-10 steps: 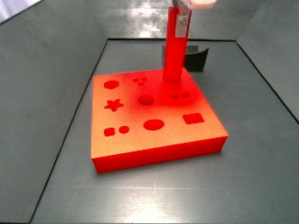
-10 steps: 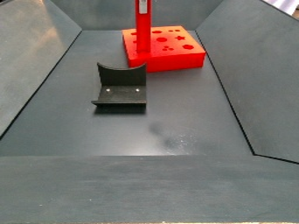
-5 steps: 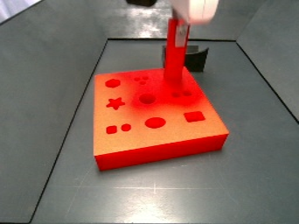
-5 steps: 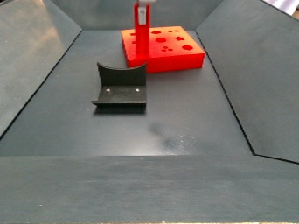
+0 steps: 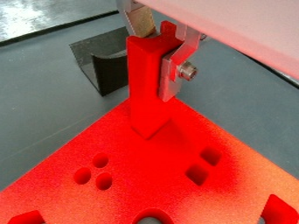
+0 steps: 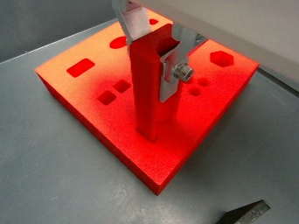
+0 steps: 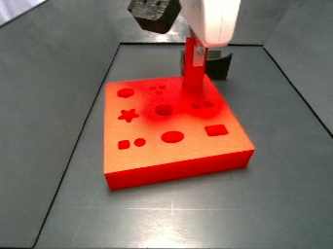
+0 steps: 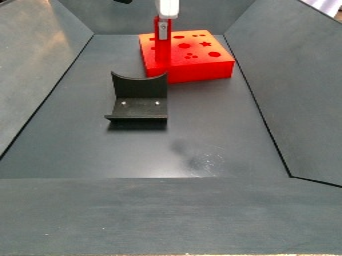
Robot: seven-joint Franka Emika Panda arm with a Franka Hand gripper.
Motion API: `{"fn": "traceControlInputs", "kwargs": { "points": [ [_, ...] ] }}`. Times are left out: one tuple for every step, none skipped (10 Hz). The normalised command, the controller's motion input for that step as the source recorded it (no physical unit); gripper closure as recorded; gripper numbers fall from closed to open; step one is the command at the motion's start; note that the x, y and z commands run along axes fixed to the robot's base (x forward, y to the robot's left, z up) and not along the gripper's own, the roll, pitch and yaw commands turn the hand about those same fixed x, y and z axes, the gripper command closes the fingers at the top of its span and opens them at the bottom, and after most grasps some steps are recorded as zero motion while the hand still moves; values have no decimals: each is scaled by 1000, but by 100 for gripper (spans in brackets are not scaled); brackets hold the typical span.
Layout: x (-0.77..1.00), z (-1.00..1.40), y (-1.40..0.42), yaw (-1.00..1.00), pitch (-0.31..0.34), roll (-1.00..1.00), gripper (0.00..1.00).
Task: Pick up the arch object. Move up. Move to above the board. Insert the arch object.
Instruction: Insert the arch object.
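Observation:
The arch object (image 7: 193, 76) is a slim, glossy red bar standing upright, its lower end sunk into the board's top near the edge facing the fixture. My gripper (image 7: 197, 43) is shut on its upper part and comes down from above. In both wrist views the silver fingers (image 5: 176, 72) (image 6: 170, 72) press the bar's (image 5: 147, 92) (image 6: 147, 92) sides, my gripper (image 5: 153, 63) (image 6: 153, 59) straddling it. The board (image 7: 169, 156) (image 8: 201, 68) (image 5: 152, 175) (image 6: 87, 101) is a thick orange-red slab with shaped holes. From the far side view the bar (image 8: 162, 48) shows under my gripper (image 8: 164, 14).
The fixture (image 8: 138, 98) (image 7: 221, 66) (image 5: 100, 61) (image 6: 247, 213), a dark bracket with an arched cutout, stands on the grey floor just beside the board. Sloping grey walls (image 8: 40, 80) enclose the floor on all sides.
My gripper has come straight down with the red bar. Much less of the bar now stands above the board's top than one second ago.

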Motion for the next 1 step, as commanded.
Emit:
{"fn": "traceControlInputs", "kwargs": {
  "points": [
    [0, 0, 0, 0, 0, 0, 100]
  ]
}}
